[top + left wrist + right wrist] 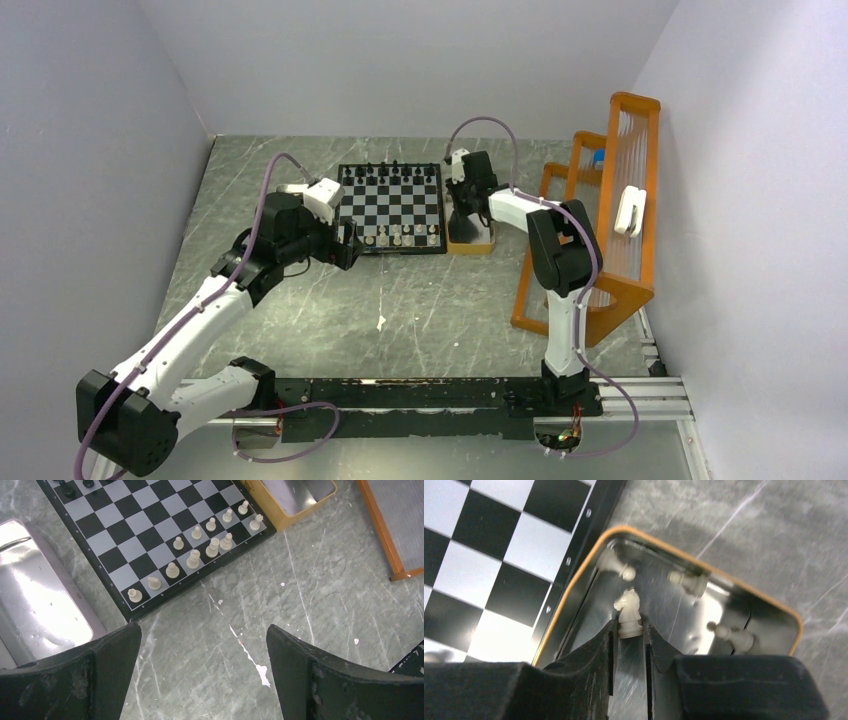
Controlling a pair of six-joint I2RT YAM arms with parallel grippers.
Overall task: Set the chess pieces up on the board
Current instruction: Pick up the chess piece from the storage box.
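The board (392,207) lies in the middle of the table, with black chess pieces (390,172) along its far rows and cream ones (400,236) along the near rows. My right gripper (630,627) reaches down into a tan-rimmed tray (649,536) just right of the board. Its fingertips are pinched on the base of a cream knight (628,611). Three more cream pieces lie in that tray, one of them a pawn (621,567). My left gripper (205,635) hangs open over bare table by the board's near left corner (131,611), holding nothing.
A silvery metal tray (40,605) sits left of the board, under my left wrist. An orange wire rack (610,220) stands against the right wall, close behind my right arm. Grey walls close in the table on three sides.
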